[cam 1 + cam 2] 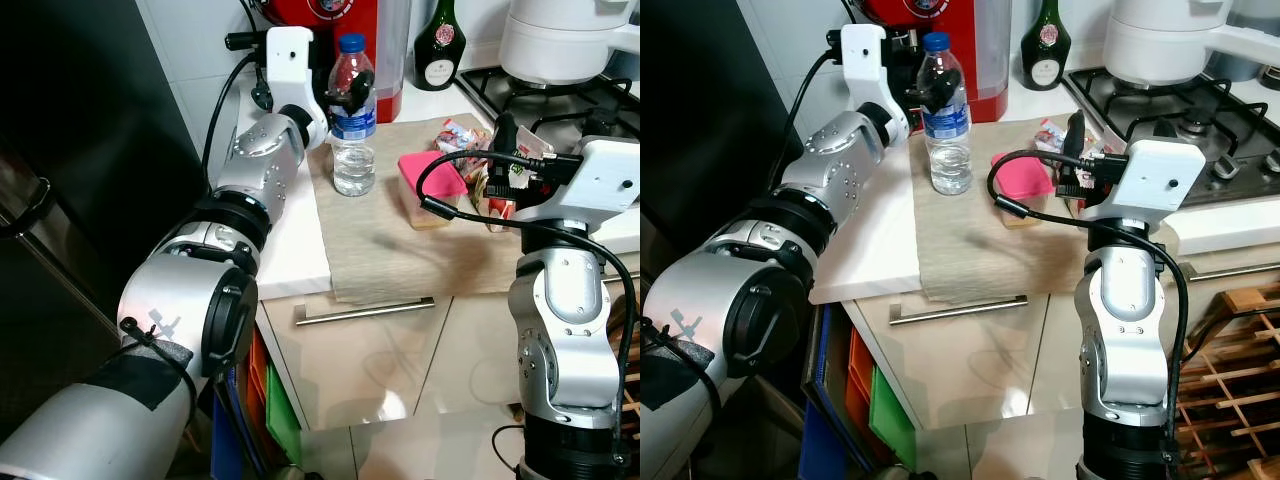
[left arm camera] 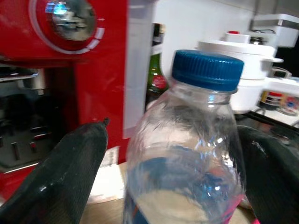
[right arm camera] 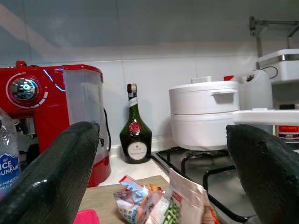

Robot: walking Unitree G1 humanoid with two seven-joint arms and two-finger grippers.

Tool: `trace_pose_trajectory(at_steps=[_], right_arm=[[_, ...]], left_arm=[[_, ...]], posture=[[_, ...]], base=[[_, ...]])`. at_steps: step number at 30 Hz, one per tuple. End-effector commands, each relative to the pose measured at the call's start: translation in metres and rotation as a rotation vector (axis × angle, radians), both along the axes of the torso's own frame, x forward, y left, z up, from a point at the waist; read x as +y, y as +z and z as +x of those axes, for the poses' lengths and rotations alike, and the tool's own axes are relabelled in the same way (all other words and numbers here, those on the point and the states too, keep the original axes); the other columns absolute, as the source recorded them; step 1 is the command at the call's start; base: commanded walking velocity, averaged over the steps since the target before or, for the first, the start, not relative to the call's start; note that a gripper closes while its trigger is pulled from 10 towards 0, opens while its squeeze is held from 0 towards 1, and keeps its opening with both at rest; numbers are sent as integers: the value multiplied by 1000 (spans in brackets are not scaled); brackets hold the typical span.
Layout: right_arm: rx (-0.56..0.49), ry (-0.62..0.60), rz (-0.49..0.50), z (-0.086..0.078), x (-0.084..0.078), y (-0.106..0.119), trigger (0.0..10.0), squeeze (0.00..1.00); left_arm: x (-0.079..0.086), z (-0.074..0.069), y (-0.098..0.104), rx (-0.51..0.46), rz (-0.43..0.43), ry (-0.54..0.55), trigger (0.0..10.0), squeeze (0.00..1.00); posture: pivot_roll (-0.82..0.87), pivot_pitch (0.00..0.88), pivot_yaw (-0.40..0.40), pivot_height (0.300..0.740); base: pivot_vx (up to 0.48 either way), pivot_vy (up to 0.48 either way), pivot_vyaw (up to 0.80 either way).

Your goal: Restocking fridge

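A clear water bottle with a blue cap and blue label stands upright on a beige cloth on the counter. My left gripper is open at the bottle's neck. In the left wrist view the bottle sits between the two fingers, with a small gap on the left side only. My right gripper is open and holds nothing, raised over the counter's right side. Below and beyond it lie colourful snack packets. A pink-lidded box rests on the cloth beside the packets.
The black fridge stands at the left. A red coffee machine, a dark green bottle and a white pot on the gas hob line the back. A drawer handle runs under the counter edge.
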State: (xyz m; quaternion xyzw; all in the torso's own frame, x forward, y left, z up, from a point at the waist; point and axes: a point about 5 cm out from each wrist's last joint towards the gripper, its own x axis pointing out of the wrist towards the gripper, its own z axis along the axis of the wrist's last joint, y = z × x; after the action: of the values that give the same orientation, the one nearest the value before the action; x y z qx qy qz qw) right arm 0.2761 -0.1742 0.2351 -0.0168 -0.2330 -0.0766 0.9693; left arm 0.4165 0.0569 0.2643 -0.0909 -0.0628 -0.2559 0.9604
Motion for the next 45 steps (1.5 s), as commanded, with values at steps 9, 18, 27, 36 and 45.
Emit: trace_pose_trajectory(at_steps=[9, 18, 27, 36, 45], right_arm=[[3, 6, -8, 1, 3, 2, 10000, 0], [20, 26, -20, 7, 5, 0, 10000, 0], [80, 62, -18, 10, 10, -16, 10000, 0], [84, 65, -21, 15, 12, -21, 10000, 0], [101, 57, -67, 17, 9, -33, 10000, 0]], left_arm=[[-5, -1, 3, -21, 34, -36, 0, 0], [5, -1, -7, -13, 65, -26, 0, 0], [14, -1, -10, -27, 55, -25, 0, 0], [28, -7, 37, -319, -26, -23, 0, 0], [55, -39, 38, -488, -13, 64, 10000, 0]], posture=[[-231, 0, 173, 740], [-226, 0, 153, 740], [-196, 0, 135, 740], [-174, 0, 137, 740], [-118, 0, 106, 740]], base=[[0, 0, 0], [0, 0, 0], [0, 0, 0], [0, 0, 0], [0, 0, 0]])
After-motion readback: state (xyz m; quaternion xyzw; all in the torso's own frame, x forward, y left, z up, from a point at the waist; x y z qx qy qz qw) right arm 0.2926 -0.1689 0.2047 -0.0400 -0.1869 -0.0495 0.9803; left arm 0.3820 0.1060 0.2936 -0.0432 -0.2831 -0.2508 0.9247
